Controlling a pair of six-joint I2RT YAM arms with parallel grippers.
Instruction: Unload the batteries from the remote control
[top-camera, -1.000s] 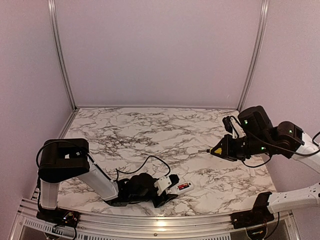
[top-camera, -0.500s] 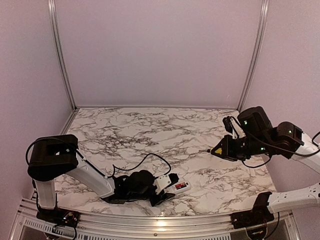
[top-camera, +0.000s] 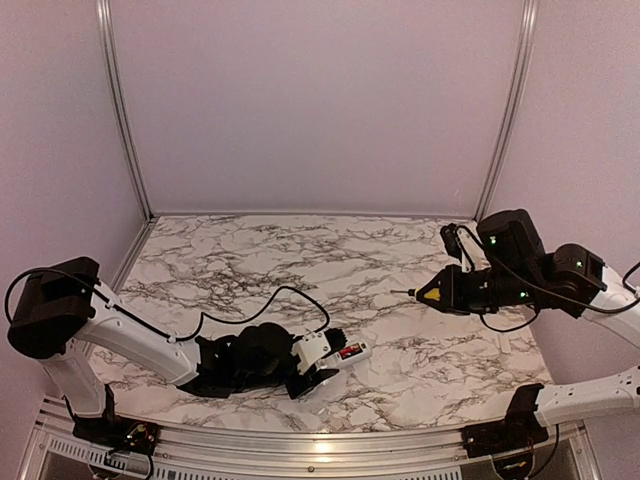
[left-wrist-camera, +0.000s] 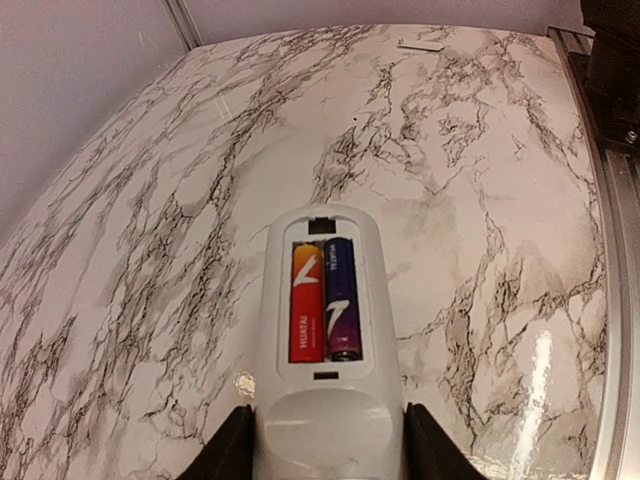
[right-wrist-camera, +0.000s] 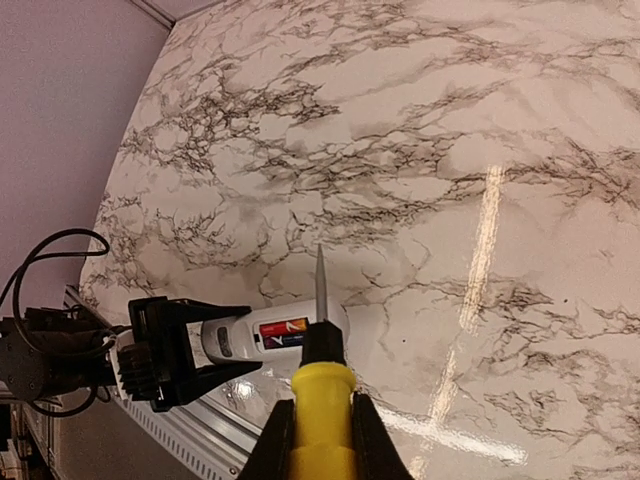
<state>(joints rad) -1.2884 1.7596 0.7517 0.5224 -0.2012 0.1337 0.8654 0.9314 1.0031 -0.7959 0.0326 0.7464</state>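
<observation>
Over the last second your left arm has swung its shoulder out toward 9 o'clock and stretched low along the near edge. This carried the remote control a little toward 10 o'clock. It is now held near 6 o'clock a little above the counter, back upward, with its free end aimed at about 2 o'clock. The left jaws are clamped on either side of its lower end. The cover is off, and the batteries, one red-orange and one purple, sit side by side in the open recess, so nothing has been unloaded yet. The shift probably offers the recess more squarely to the tool. Your right arm has eased only slightly toward 9 o'clock and hangs raised at the 3 o'clock side. The right jaws are closed tight on the yellow handle of the screwdriver, whose blade points toward 9 o'clock. In the top view the tip is well apart from the remote, so you have a long reach down and across before you can pry.
</observation>
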